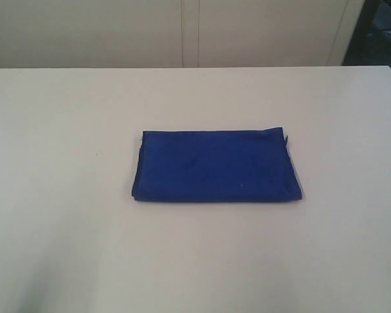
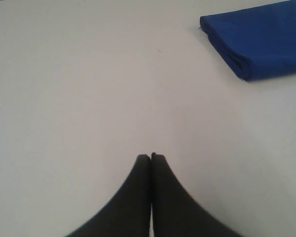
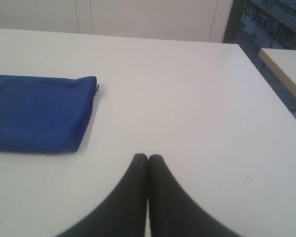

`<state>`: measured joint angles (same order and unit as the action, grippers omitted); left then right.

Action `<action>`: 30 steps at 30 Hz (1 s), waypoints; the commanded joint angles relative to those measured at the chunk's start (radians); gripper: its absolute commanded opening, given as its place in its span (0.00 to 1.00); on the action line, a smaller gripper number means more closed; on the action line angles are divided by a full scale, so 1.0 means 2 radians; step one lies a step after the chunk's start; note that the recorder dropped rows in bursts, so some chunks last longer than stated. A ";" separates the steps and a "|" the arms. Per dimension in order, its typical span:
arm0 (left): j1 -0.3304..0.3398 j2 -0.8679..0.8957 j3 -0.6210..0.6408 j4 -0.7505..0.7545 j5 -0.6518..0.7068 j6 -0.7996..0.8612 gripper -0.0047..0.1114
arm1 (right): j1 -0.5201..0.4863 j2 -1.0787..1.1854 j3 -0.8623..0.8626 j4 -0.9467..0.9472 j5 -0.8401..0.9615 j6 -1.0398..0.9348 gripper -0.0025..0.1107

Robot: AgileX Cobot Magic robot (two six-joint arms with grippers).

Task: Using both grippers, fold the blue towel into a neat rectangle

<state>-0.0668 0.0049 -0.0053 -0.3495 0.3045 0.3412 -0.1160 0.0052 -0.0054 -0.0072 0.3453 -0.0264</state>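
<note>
Two end effectors, both closed and empty. Your left end effector [image 2: 151, 157] has its fingers pressed together tip to tip, with nothing between them and only bare surface [image 2: 79, 89] beneath. Your right end effector [image 3: 148, 157] is the same: fingers shut flush, holding nothing, over bare surface.

Neither one shows in the exterior view, so you can take both as sitting clear of the cloth.

Moving outward, the blue towel [image 1: 216, 166] lies flat near the middle of the surface, well apart from both end effectors. From the left wrist view you see one short end of it, with a rounded fold edge and layers stacked on each other. From the right wrist view you see the opposite short end, with a loose thread [image 3: 97, 89] sticking out at the far corner.

Progress, as a judgement:
- The folding looks done. The towel reads as a compact rectangle several layers thick, and its near edge is straight.
- Small flaws: a bit of hem pokes out at the far right corner in the exterior view, and a dark lower layer peeks out along the left end.
- What is left for you is at most a tidy-up of those two spots. Otherwise nothing is left.

To touch the towel, each end effector would have to open and travel inward toward its own end of the cloth.
</note>
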 commanded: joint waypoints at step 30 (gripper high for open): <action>-0.004 -0.002 0.003 0.180 -0.042 -0.232 0.04 | -0.002 -0.003 0.003 -0.004 -0.002 0.002 0.02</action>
<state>-0.0671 0.0049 -0.0053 0.0082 0.2138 -0.1255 -0.1160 0.0052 -0.0054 -0.0072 0.3453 -0.0246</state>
